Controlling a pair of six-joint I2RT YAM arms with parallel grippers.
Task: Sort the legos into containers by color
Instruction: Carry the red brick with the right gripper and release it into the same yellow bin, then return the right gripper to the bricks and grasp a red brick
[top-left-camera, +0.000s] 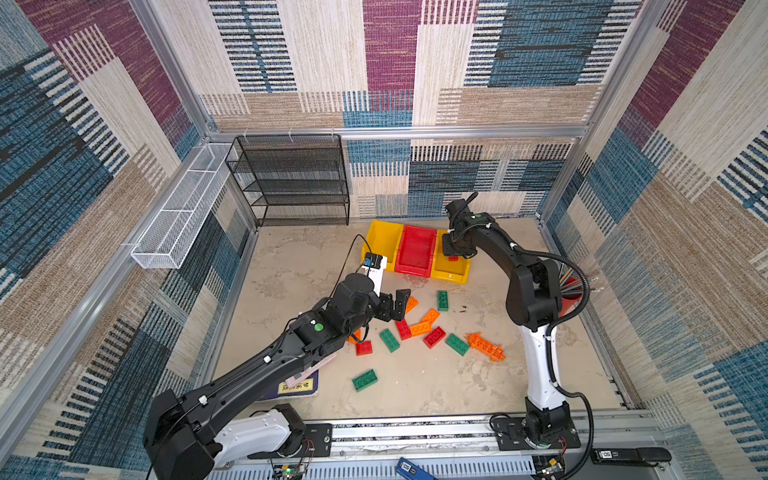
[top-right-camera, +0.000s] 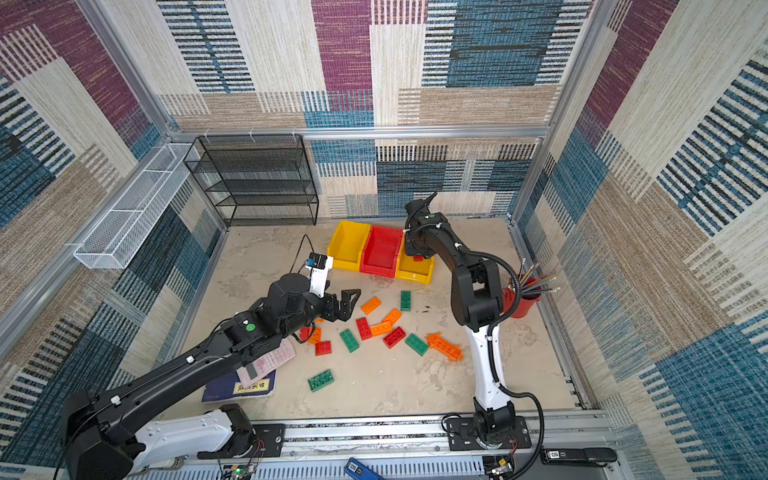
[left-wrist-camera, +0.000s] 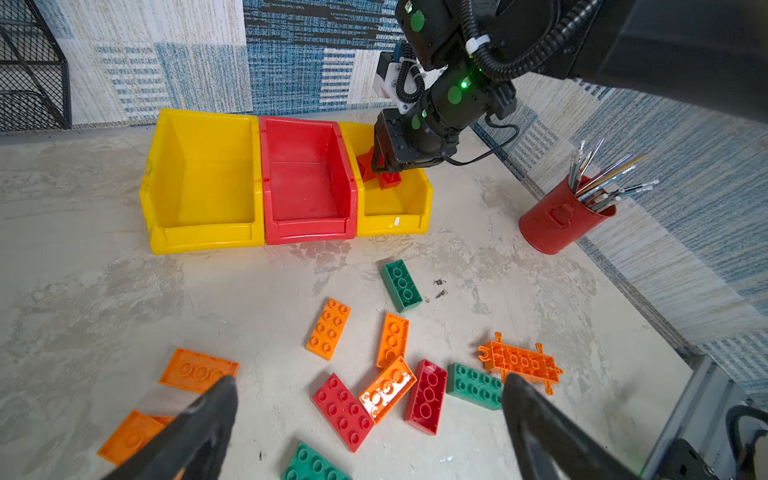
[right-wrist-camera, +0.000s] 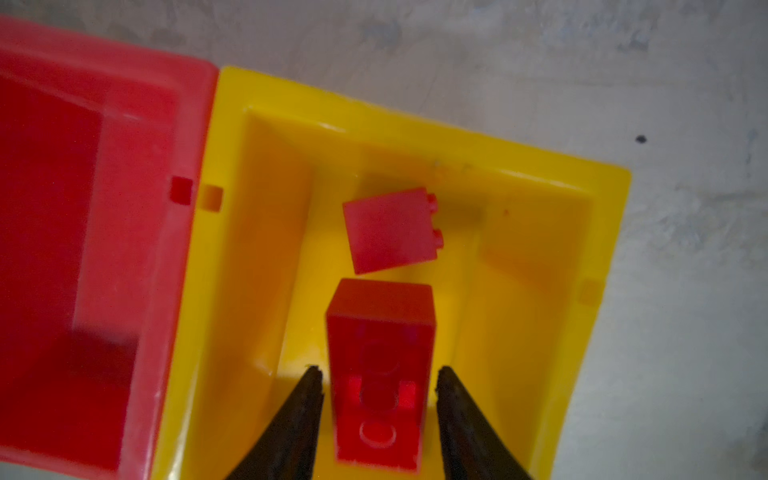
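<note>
Mottled tabletop (top-right-camera: 395, 382) holds legos (top-right-camera: 364, 328) and a notebook (top-right-camera: 218, 392), its yellow label (top-right-camera: 250, 387) unreadable.

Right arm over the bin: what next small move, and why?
Probably lift the right gripper straight out of the yellow bin: its jaws stand apart, clear of the red brick, which is inside the bin beside a second red brick.

Robot test cell, probably a lab: aluminium frame (top-left-camera: 399, 132) boxing in patterned wall panels (top-left-camera: 324, 50), mottled tabletop (top-left-camera: 291, 266), arms (top-left-camera: 536, 357) bolted to a front rail (top-left-camera: 415, 432), exposed wiring (top-left-camera: 308, 448).
</note>
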